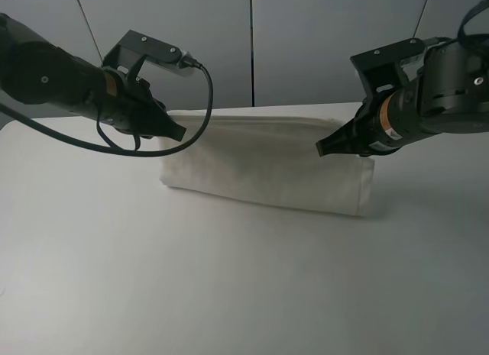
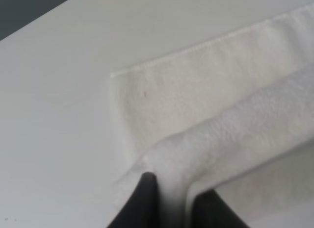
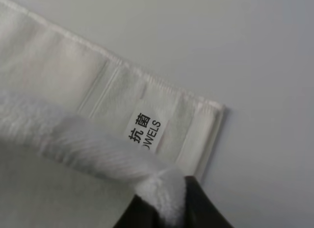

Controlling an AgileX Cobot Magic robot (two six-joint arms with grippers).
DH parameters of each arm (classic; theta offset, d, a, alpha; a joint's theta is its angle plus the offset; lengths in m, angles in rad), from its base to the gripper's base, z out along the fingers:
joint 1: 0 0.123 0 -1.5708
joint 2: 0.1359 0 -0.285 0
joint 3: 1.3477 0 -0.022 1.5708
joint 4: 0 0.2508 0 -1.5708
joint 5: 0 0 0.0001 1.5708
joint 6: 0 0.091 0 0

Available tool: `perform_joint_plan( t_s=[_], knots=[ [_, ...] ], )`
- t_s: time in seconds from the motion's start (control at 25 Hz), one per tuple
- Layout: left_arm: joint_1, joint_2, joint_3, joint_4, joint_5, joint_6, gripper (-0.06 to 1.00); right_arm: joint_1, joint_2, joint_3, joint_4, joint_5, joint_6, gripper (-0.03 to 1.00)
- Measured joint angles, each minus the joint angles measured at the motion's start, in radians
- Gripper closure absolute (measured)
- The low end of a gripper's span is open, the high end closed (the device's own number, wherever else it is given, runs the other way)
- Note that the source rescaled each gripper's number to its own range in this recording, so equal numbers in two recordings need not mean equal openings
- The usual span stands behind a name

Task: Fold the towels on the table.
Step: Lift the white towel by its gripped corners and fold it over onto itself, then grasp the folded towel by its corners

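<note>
The towel [image 1: 267,168] lies in a long strip at the far middle of the table [image 1: 229,294]. The left gripper [image 1: 180,133] and right gripper [image 1: 322,149] are each squeezed almost closed on a bit of it, one at each end. If one pinch slips, the fold could end up crooked.

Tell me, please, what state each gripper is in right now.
Left gripper: closed, pinching a fold of the towel.
Right gripper: closed, pinching the towel too.

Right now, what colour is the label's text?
Black, on the white label; clearest in right wrist view.
</note>
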Motion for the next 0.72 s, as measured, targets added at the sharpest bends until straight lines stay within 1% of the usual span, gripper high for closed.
perform_joint_plan(
  t_s=[0.16,0.24,0.28,0.32,0.36,0.4,0.44,0.48,0.52,0.56,0.6,0.64,0.72],
  knots=[
    [0.005,0.000,0.000,0.005,-0.012,0.000,0.76,0.000,0.004,0.000,-0.007,0.002,0.022,0.97],
    [0.006,0.007,0.000,0.010,-0.035,0.000,0.75,0.000,0.014,-0.002,-0.044,0.003,0.054,0.97],
    [0.006,0.011,0.000,0.011,-0.045,0.000,0.73,0.000,0.026,-0.002,-0.070,0.006,0.081,0.96],
    [0.006,0.024,0.000,0.011,-0.058,0.000,0.69,0.000,0.039,-0.002,-0.096,0.006,0.107,0.92],
    [0.006,0.041,0.000,0.012,-0.069,0.002,0.60,0.000,0.053,-0.002,-0.136,0.004,0.143,0.82],
    [0.006,0.058,0.000,0.016,-0.080,0.002,0.48,0.000,0.063,-0.002,-0.179,0.004,0.185,0.65],
    [0.006,0.078,0.000,0.019,-0.090,0.004,0.32,0.000,0.071,-0.002,-0.211,0.004,0.236,0.48],
    [0.006,0.097,0.000,0.024,-0.102,0.004,0.18,0.000,0.075,-0.002,-0.243,0.011,0.286,0.24],
    [0.006,0.113,0.000,0.024,-0.112,0.004,0.04,0.000,0.077,-0.002,-0.274,0.028,0.348,0.09],
    [0.006,0.122,0.000,0.024,-0.123,0.004,-0.01,0.000,0.077,-0.002,-0.295,0.055,0.402,0.03],
    [0.006,0.129,0.000,0.026,-0.127,0.004,-0.02,0.000,0.077,-0.002,-0.304,0.088,0.434,-0.01],
    [0.006,0.133,0.000,0.026,-0.127,0.004,-0.03,0.000,0.077,-0.002,-0.312,0.112,0.448,-0.02],
    [0.006,0.135,-0.002,0.026,-0.129,0.004,-0.04,0.000,0.077,-0.002,-0.312,0.126,0.450,-0.03]
  ],
)
